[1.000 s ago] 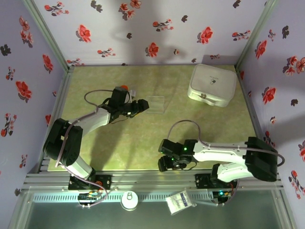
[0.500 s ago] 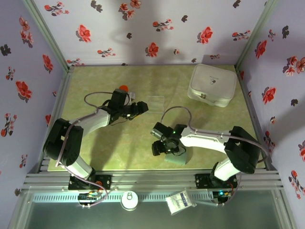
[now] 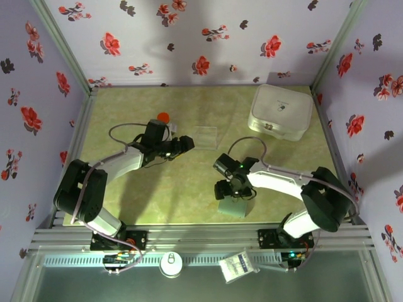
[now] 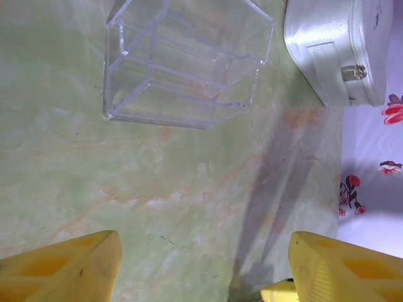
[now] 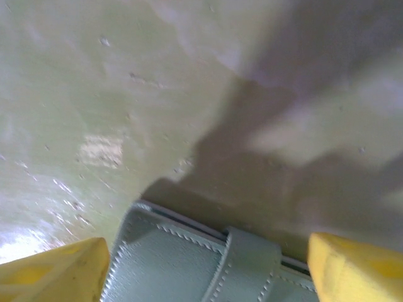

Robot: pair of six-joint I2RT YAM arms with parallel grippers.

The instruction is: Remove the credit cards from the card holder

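Your left hand (image 4: 204,239), fingers apart and empty, hangs near the clear box (image 4: 189,69); bring it across to pin one panel. Your right hand (image 5: 204,245), fingers spread, hovers over the card holder (image 5: 167,274), which lies seemingly shut on the counter (image 3: 157,195) near its front edge. Lower squarely onto the strap (image 5: 247,255) and lift that first to reach the credit cards.

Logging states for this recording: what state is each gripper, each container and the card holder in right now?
left gripper: open, empty.
right gripper: open, one finger on either side of the card holder.
card holder: folded shut, lying flat, no cards out.
clear plastic box: empty.
white container: lid shut.
orange-capped bottle: cap on.
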